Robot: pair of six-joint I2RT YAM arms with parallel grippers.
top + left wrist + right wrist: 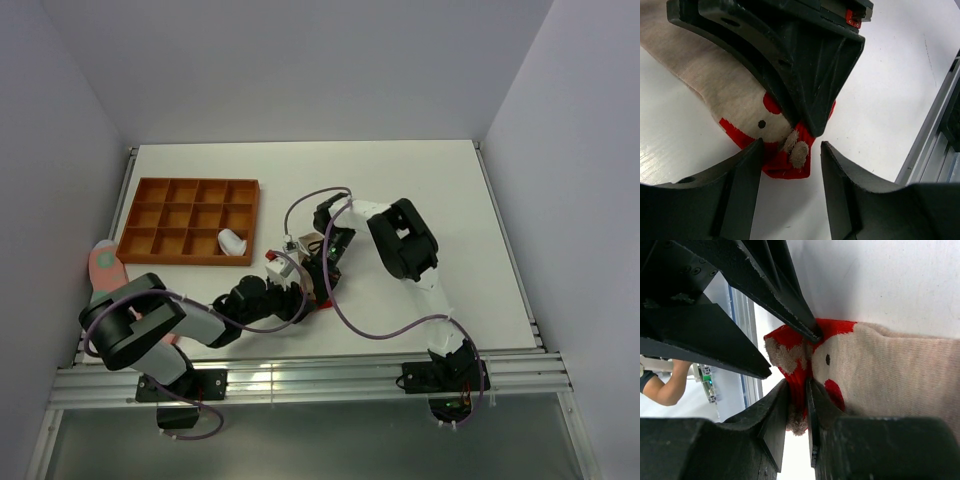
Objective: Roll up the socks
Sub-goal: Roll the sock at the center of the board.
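Near: aluminium rail (320, 378) | white table (400, 190): left gripper (791, 147) spread wide astride red end of beige sock (890, 375); right gripper (807, 390) pinching that end | beyond: orange tray (180, 259), white sock (232, 241) in its near right compartment | far: pale walls (300, 60)

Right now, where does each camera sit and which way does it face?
Top external: above and behind both arms, looking down on them and the table.
Left wrist: on the left arm, facing the sock past its open left hand.
Right wrist: likewise, its right hand shut on the sock.
Both wrist views share the sock.
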